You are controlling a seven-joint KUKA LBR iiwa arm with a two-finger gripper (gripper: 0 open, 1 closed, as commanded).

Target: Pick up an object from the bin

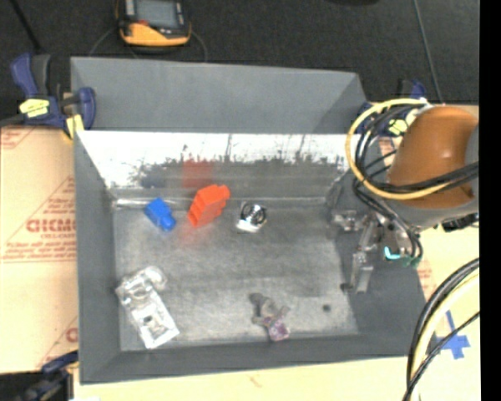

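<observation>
The gripper (361, 261) is seen low by the right wall of the bin (234, 98), partly hidden under the orange wrist cover (430, 149); its width cannot be told. Nearest are a purple-grey piece (274, 320), hard to identify, and a shiny metal thing (251, 216).

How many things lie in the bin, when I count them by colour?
Blue block: 1
Orange block: 1
Silver piece: 1
Clear packet: 1
Purple-grey piece: 1
Total: 5
</observation>
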